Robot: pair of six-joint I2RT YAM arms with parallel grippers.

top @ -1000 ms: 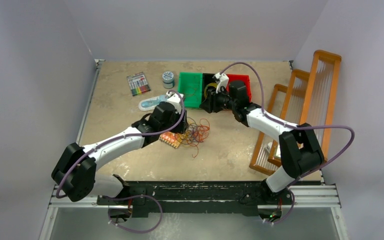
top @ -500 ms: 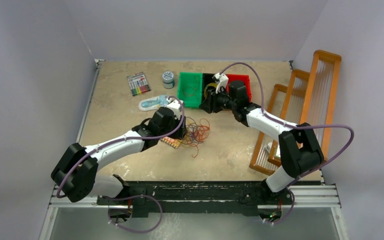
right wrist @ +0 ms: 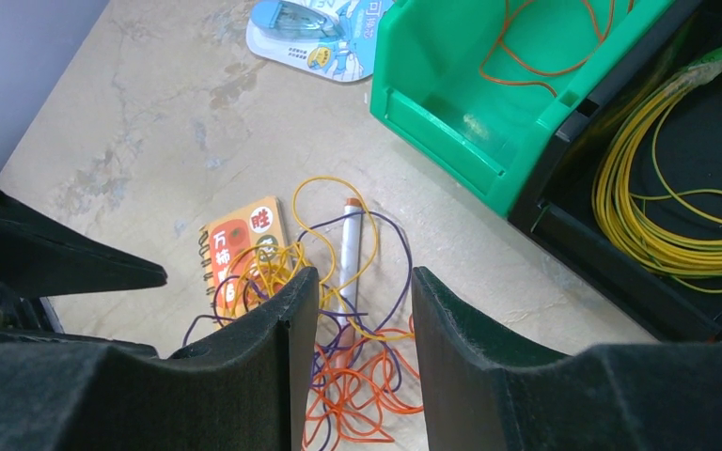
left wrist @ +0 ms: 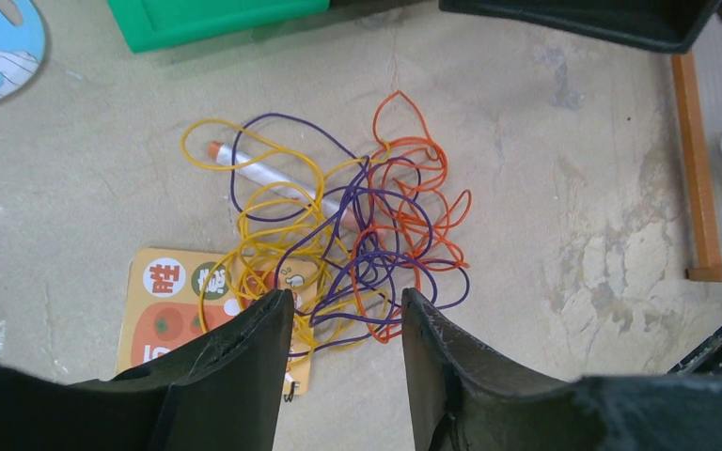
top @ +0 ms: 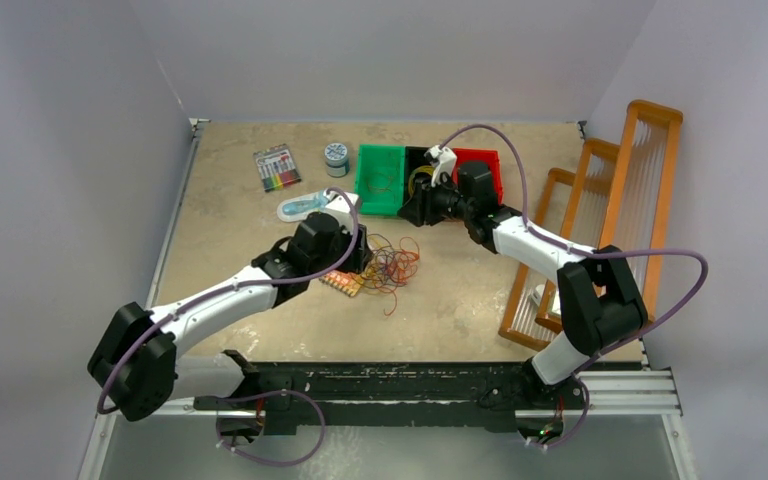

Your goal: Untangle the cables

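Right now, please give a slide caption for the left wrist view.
Open black jaws hover above a tangle of thin yellow, orange and purple cables.

Orange booklet [left wrist: 164, 310], left of cable tangle [left wrist: 357, 244]: near edge hidden behind left gripper [left wrist: 345, 299], sm. print unreadable. Pen [left wrist: 263, 177]: one end buried under tangle. Green bin [left wrist: 207, 19] beyond tangle: cut off at top.

Pale lilac walls [top: 390, 50] around a mottled beige tabletop [top: 230, 230]

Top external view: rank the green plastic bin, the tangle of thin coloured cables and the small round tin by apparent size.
Green plastic bin and tangle of thin coloured cables: look alike, unranked.
Small round tin: smallest.
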